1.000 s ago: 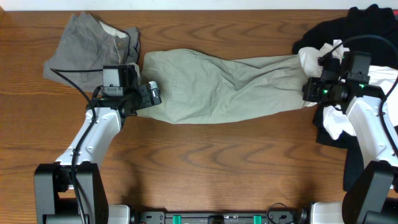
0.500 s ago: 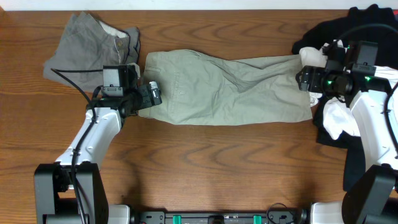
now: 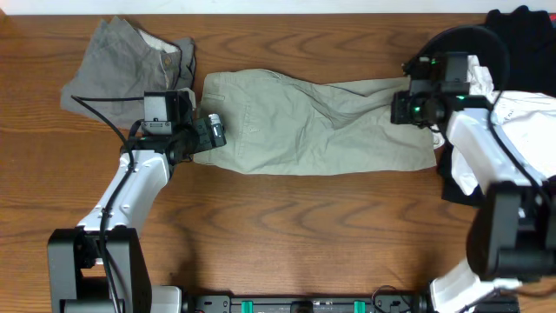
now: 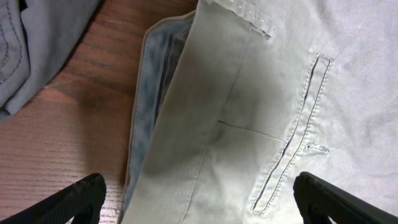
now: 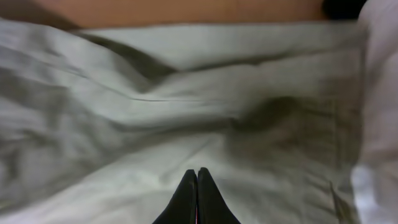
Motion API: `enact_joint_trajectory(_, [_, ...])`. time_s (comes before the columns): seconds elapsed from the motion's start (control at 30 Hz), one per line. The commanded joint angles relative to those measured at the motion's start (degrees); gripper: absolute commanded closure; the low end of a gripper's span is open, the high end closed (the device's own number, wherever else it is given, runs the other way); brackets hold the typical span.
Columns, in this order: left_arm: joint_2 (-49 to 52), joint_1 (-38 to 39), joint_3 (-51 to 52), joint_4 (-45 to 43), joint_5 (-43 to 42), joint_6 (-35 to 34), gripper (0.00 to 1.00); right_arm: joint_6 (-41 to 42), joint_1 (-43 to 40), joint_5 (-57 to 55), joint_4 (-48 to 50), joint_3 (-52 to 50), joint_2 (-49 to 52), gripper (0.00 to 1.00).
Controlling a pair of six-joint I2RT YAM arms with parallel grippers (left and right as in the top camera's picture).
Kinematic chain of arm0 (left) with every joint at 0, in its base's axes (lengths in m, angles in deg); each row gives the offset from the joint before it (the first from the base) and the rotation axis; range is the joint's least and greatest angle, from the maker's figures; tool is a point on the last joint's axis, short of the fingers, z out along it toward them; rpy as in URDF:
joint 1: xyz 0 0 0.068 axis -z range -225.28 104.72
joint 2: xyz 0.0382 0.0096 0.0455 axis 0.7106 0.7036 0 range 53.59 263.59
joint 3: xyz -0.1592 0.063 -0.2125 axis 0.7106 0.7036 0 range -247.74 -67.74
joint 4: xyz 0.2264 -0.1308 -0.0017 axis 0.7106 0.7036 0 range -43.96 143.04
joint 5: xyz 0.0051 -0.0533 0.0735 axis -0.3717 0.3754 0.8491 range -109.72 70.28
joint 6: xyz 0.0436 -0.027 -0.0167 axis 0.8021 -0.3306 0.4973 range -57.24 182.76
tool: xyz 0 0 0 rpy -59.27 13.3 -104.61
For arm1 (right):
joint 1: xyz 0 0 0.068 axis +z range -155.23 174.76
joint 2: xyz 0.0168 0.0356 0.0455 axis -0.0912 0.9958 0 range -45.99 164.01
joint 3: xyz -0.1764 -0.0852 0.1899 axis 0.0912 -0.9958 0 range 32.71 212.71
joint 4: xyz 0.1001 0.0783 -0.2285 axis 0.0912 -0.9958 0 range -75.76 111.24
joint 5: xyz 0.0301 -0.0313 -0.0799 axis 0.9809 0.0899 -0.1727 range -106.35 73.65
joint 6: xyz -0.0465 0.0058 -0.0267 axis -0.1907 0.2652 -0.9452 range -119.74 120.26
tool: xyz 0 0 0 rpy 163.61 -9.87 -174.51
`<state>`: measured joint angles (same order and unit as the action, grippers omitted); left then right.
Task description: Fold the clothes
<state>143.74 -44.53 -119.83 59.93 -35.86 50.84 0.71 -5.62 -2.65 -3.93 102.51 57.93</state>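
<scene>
Pale green trousers (image 3: 313, 122) lie flat across the table (image 3: 304, 226). The left gripper (image 3: 215, 132), fingers spread, sits at the waistband. The right gripper (image 5: 196, 185), fingers pressed together and empty, hovers near the hem. Each should pinch both layers before folding. A grey garment (image 3: 122, 65) and heaped laundry (image 3: 521, 113) crowd either end.
</scene>
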Motion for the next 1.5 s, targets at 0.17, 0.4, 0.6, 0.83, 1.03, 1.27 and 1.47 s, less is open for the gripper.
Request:
enact_joint_trajectory(0.17, [-0.8,-0.3,-0.7,0.2,1.8,1.0,0.02,1.2,0.4,-4.8,8.1,0.7,7.7,0.99])
enact_joint_trajectory(0.4, [-0.7,-0.3,-0.7,0.4,1.8,2.8,0.02,4.0,0.4,-4.8,13.6,0.7,13.4,0.99])
enact_joint_trajectory(0.6, [-0.4,-0.4,-0.8,-2.8,1.8,7.5,0.02,5.3,0.4,-4.2,9.2,0.7,15.3,0.99])
enact_joint_trajectory(0.83, [6.8,-1.5,-4.2,-7.3,0.9,8.5,0.02,5.3,0.4,-4.2,6.9,0.7,15.3,0.99])
enact_joint_trajectory(1.03, [14.9,-1.7,-10.4,-6.1,-1.2,9.4,0.02,5.2,0.4,-4.2,5.8,0.7,15.3,0.99])
enact_joint_trajectory(1.27, [18.4,-1.6,-12.6,-6.1,-2.3,9.4,0.02,5.1,0.4,-4.2,5.7,0.7,15.3,0.99])
enact_joint_trajectory(1.47, [22.6,-1.4,-12.6,-6.0,-11.0,9.3,0.08,5.1,0.4,-4.2,5.2,0.7,15.3,0.99])
